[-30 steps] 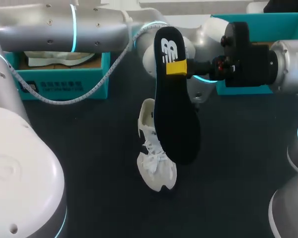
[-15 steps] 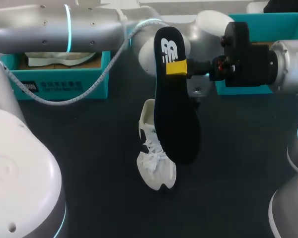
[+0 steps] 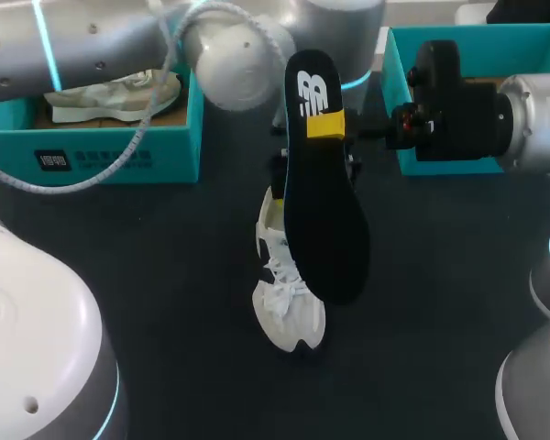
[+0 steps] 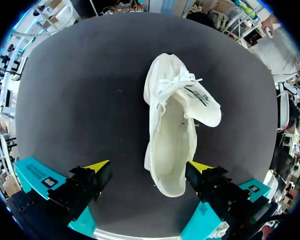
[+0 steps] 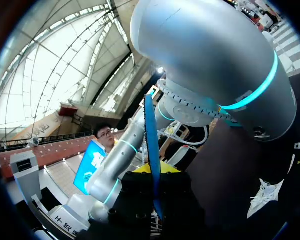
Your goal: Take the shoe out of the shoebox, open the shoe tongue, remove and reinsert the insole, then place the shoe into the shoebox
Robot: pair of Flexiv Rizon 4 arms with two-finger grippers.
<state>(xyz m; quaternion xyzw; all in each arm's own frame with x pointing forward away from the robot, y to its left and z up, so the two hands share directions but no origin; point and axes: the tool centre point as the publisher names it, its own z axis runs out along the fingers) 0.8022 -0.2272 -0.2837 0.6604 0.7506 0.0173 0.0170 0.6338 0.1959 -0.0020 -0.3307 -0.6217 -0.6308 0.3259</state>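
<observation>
Head view: right hand [image 3: 325, 126] pinches insole [image 3: 323, 211].
Looks light and bendy; hold its heel end. Left hand [image 4: 148, 166] open above shoe [image 4: 172, 135].

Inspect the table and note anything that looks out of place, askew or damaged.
The black insole is out of the white shoe, held upright in the air by the right gripper. The shoe's tongue is folded out to one side. Nothing looks spilled or damaged.
</observation>
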